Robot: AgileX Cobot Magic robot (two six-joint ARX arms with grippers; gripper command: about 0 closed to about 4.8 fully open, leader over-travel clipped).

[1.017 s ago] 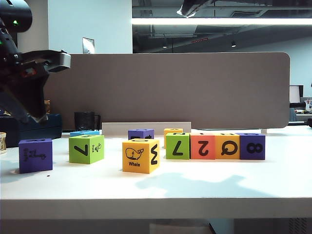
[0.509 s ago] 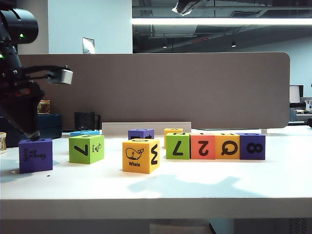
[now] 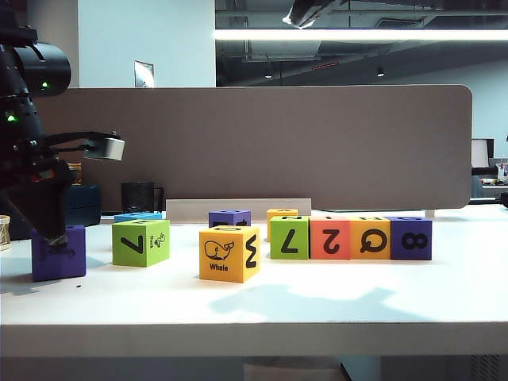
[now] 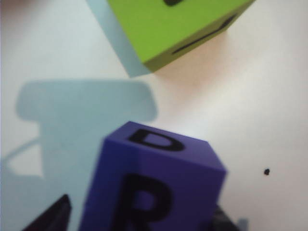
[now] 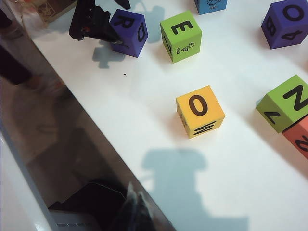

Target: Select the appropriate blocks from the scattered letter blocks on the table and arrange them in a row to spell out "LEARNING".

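Observation:
A purple letter block (image 4: 154,187) marked "R" and "D" stands at the left end of the white table (image 3: 317,302). My left gripper (image 4: 137,221) is lowered over it, one finger on each side, open, with a thin gap at one fingertip (image 4: 55,216). From outside, the left gripper (image 3: 55,238) covers the top of the purple block (image 3: 59,258). At the right a green (image 3: 289,237), a red (image 3: 329,239), an orange (image 3: 370,238) and a purple block (image 3: 410,238) stand in a row. My right gripper (image 5: 137,211) hangs high above the table's front edge, fingers together, empty.
A green "E" block (image 5: 181,36) sits beside the purple one. A yellow whale block (image 3: 228,253) stands near the front middle. Blue (image 3: 137,216), purple (image 3: 229,217) and yellow (image 3: 281,213) blocks lie further back. A grey-brown partition panel (image 3: 270,143) closes the back.
My left gripper has come down from above the purple block until its fingers straddle it, and the jaws have narrowed a little. The right arm has barely moved.

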